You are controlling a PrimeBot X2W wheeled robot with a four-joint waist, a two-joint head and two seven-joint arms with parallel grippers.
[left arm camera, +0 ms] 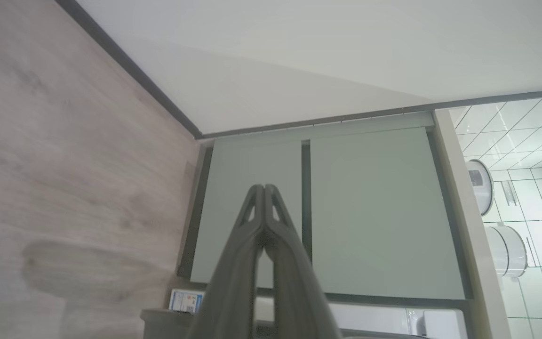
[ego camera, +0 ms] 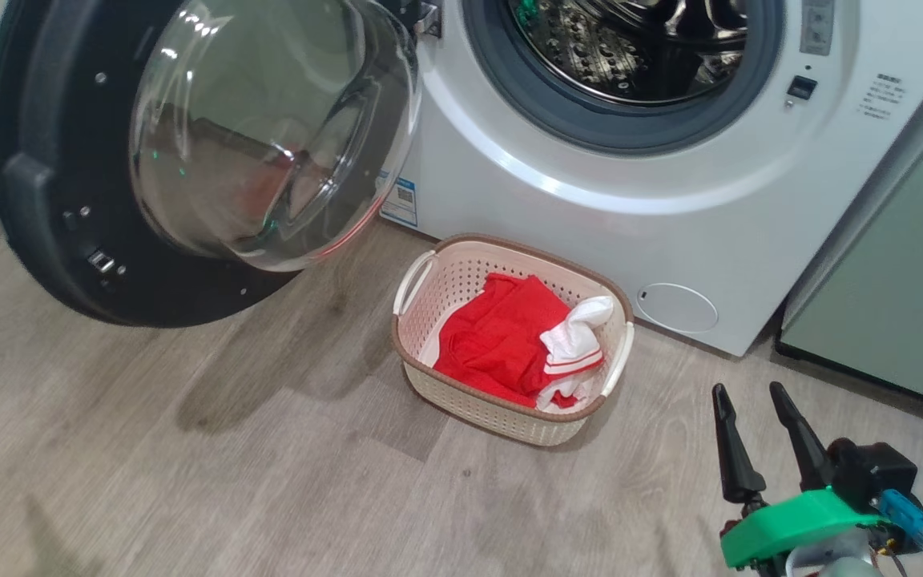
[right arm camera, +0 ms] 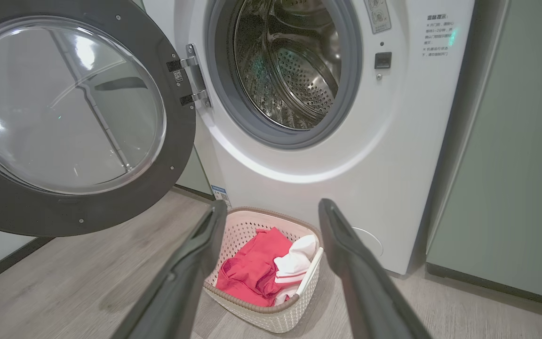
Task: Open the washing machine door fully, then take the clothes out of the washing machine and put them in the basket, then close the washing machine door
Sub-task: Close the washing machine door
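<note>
The washing machine door [ego camera: 37, 120] stands wide open, the red clothes [ego camera: 501, 336] lie in the basket [ego camera: 501, 239] parked on the floor [ego camera: 189, 481] just below the drum [ego camera: 630, 48], seemingly for a short drop, my right pincer [ego camera: 750, 393] hangs open nearby, and my left pincer [left arm camera: 264, 188] is pressed shut, empty.

You have red clothes [ego camera: 497, 336] with a white, red-striped part, a cream perforated basket [ego camera: 493, 413] rimmed brown, a white washing machine [ego camera: 558, 200], a black-rimmed door [ego camera: 37, 160].
</note>
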